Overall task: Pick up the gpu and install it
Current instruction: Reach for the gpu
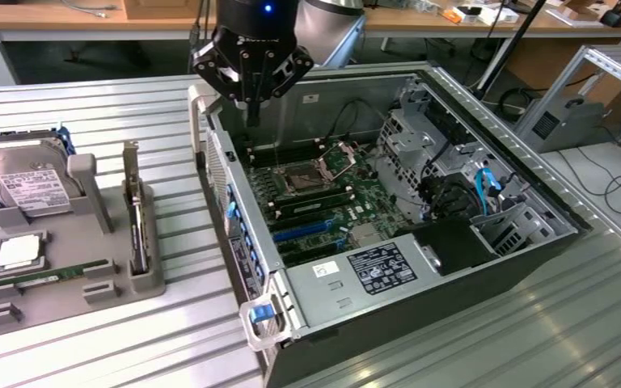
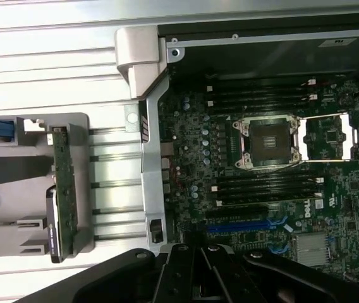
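Exterior view first: the hand (image 1: 252, 111) hangs over the back corner of the open computer case (image 1: 322, 295), above the motherboard (image 1: 322, 182). Its fingers are clenched together on nothing. The wrist view agrees, with the hand (image 2: 198, 271) looking down past the case wall, and no card between the fingers.

The gpu (image 1: 135, 214) stands on its long edge in the grey holder (image 1: 73, 303) on the counter (image 1: 95, 105). That is on the exterior view's left, well apart from the hand and outside the case. From the wrist view the gpu (image 2: 62, 189) shows as a thin card seated in the holder's groove. A hard drive (image 1: 30, 190) leans in the same holder, and a memory stick (image 1: 46, 276) lies near its front; neither belongs to this job.

As I judge it, nothing of the task is done yet (the card is not even touched). The blue slot (image 1: 300, 230) on the motherboard sits empty, so both the pickup and the install are left.
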Available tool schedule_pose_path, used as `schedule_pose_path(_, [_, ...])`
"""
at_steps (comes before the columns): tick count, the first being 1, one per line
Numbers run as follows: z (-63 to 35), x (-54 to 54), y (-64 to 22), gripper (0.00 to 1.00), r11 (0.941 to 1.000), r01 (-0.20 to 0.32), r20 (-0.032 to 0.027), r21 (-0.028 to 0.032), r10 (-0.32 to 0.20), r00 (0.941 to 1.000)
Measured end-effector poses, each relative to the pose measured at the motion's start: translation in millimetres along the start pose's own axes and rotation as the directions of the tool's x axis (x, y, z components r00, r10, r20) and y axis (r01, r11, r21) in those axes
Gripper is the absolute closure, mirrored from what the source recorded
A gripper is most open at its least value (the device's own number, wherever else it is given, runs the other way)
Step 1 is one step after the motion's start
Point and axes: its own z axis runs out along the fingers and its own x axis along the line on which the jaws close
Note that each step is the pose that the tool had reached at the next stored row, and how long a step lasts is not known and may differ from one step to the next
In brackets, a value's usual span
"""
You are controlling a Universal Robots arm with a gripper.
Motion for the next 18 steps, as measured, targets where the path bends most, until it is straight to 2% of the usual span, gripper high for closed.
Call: schedule_pose_path(18, [-0.2, 4.6, -0.3, 0.89, 1.0, 0.0, -0.0001, 0.0, 0.0, 1.0])
